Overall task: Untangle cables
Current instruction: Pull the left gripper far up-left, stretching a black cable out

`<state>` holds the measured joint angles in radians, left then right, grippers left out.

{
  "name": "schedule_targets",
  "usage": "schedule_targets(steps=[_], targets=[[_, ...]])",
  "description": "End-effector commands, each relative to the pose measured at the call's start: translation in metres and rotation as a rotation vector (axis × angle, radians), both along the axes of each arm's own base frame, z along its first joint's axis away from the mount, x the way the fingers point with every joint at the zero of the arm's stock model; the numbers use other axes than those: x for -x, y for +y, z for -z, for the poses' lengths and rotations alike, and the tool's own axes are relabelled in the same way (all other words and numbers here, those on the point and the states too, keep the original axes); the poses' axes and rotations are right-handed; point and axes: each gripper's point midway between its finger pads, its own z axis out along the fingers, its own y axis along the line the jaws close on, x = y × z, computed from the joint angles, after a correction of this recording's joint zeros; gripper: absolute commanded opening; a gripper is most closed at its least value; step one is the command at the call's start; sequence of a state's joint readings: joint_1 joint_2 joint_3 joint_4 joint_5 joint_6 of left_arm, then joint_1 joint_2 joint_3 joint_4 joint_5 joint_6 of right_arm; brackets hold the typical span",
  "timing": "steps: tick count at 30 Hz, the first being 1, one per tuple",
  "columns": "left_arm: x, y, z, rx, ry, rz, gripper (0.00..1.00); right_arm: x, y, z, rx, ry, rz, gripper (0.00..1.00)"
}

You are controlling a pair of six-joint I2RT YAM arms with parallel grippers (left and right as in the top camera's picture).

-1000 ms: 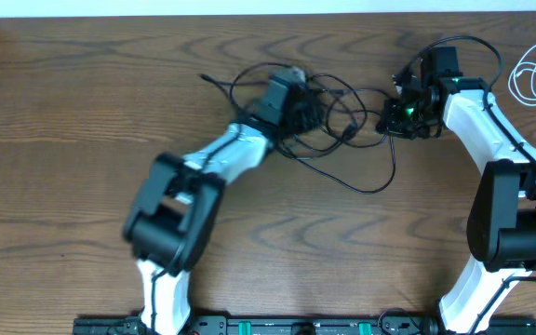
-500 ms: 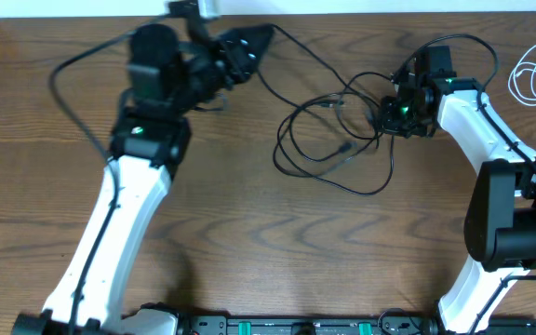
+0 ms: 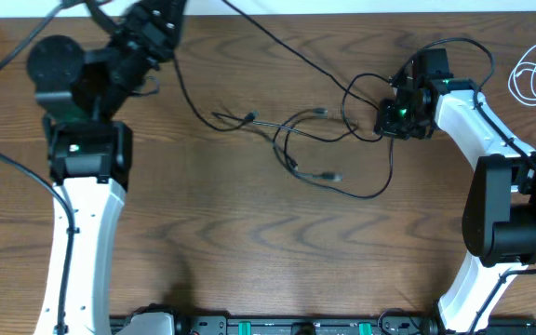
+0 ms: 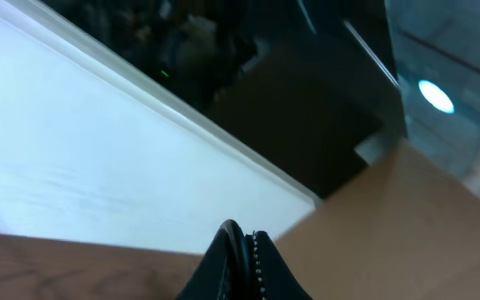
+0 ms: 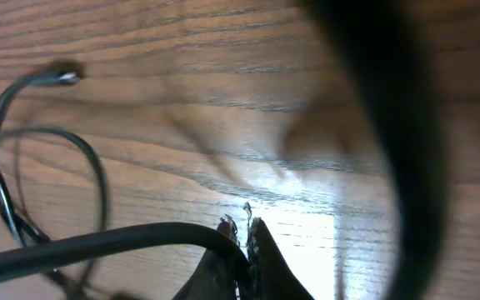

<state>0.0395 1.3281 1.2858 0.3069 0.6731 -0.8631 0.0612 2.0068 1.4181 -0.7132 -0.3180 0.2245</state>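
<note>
From here I count two arms over the table (image 3: 249, 251): the left arm (image 3: 87, 200) and the right arm (image 3: 477, 116). There are two kinds of cord: one loose run of black cable (image 3: 287, 42) spread from the far edge to mid-table, though I cannot tell if it is a single cord, and one coiled white cable (image 3: 531, 74) at the far right corner. I make out three plug ends (image 3: 252, 116) on the black one.

Dark wood-grain table (image 3: 268, 251), white surface (image 4: 73, 167) beyond.

Overhead even, sharp; right wrist glare on table (image 5: 307, 218), foreground blurred; left wrist soft.
</note>
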Motion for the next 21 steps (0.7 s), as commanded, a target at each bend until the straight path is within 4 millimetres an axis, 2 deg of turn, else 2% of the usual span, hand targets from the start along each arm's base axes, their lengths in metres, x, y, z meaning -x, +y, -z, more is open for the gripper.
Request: schedule_targets(steps=[1,8,14,21], targets=[[0.005,0.035,-0.037,0.020,-0.099,-0.124,0.07,0.006,-0.016,0.022,0.066,0.058,0.043,0.01],[0.011,0.072,-0.065,0.011,-0.162,-0.218,0.07,0.010,-0.028,0.027,0.136,0.074,0.048,0.01],[0.012,0.109,-0.071,0.012,-0.176,-0.329,0.07,0.014,-0.041,0.028,0.152,0.096,0.074,0.01],[0.011,0.115,-0.070,0.009,-0.174,-0.349,0.07,0.014,-0.041,0.028,0.146,0.088,0.040,0.01]])
